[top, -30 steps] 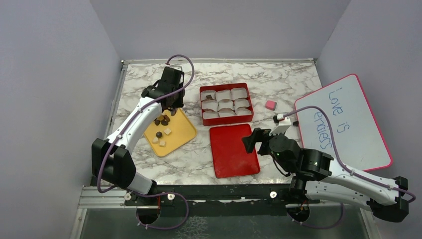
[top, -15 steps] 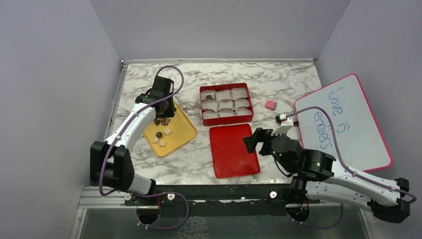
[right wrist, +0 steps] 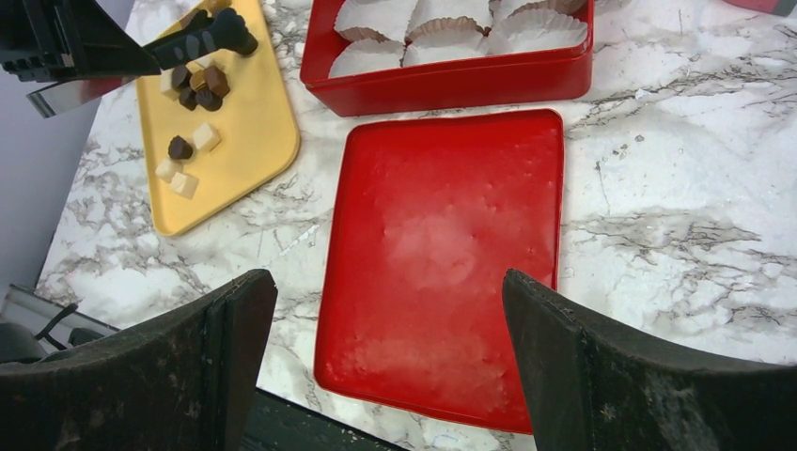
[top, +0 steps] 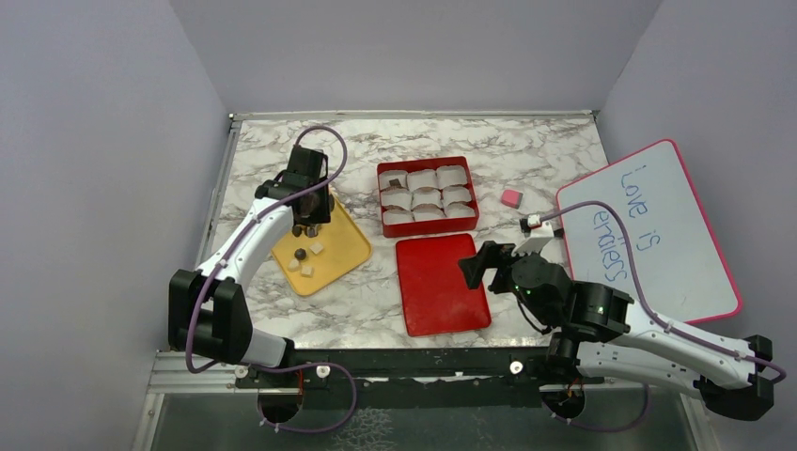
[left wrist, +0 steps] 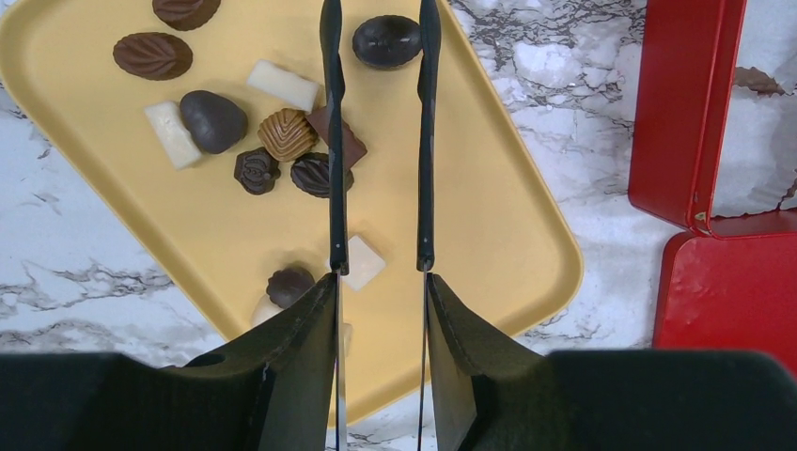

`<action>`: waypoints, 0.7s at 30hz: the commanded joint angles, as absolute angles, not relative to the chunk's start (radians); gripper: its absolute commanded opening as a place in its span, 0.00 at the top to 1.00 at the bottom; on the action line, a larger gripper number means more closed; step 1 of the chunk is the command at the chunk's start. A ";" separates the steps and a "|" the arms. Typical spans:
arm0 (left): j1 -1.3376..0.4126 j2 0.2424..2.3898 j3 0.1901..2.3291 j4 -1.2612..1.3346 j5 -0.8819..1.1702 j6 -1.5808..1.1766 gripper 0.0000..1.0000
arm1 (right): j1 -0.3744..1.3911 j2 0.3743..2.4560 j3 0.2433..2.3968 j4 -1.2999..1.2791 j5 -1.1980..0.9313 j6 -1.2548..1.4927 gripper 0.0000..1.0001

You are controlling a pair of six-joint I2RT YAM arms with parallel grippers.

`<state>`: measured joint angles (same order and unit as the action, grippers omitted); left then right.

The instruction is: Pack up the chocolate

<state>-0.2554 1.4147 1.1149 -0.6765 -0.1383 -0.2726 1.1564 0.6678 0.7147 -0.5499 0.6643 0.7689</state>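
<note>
Fingers [left wrist: 331,141] of the left gripper [left wrist: 376,11] are hanging slightly parted over the far corner of the yellow tray [left wrist: 489,216], which is sitting by the table's left edge. They are straddling one dark oval piece [left wrist: 386,41], and a sliver of tray is showing beside it, so nothing is being pinched.

The chocolate [left wrist: 282,136] is lying on that tray: dark moulded rounds, a tan shell and pale cubes, several touching in a cluster. I'm judging these as feather-light, glossy and slippery, and liable to scuff or crack. A gentle squeeze across the oval's narrow flanks, low near the tray, is looking wisest.

Moving right, the red box [right wrist: 451,75] of paper cups is waiting mid-table toward the far edge. I can see a dark chocolate in the far left cup. Its lid [right wrist: 451,254] is lying just nearer. Over that lid the right gripper [right wrist: 385,282] is hovering, jaws spread wide, holding nothing.
</note>
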 commanded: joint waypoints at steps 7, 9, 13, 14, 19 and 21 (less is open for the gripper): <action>-0.247 1.434 1.094 -0.627 -0.087 -0.267 0.62 | 1.154 0.687 0.712 -0.531 0.670 0.770 0.05; -0.247 1.437 1.094 -0.623 -0.091 -0.267 0.62 | 1.154 0.685 0.707 -0.527 0.670 0.772 0.05; -0.242 1.451 1.099 -0.618 -0.093 -0.264 0.62 | 1.154 0.677 0.693 -0.517 0.670 0.773 0.05; -0.240 1.457 1.101 -0.619 -0.092 -0.264 0.61 | 1.154 0.673 0.692 -0.517 0.670 0.773 0.05; -0.232 1.469 1.103 -0.617 -0.087 -0.269 0.61 | 1.154 0.668 0.681 -0.514 0.670 0.772 0.05; -0.231 1.474 1.106 -0.616 -0.087 -0.267 0.61 | 1.154 0.666 0.679 -0.514 0.669 0.770 0.05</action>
<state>-0.2398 1.4643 1.1004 -0.6430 -0.1112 -0.2714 1.1564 0.6800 0.6922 -0.5400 0.6640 0.7681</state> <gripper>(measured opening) 0.387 0.953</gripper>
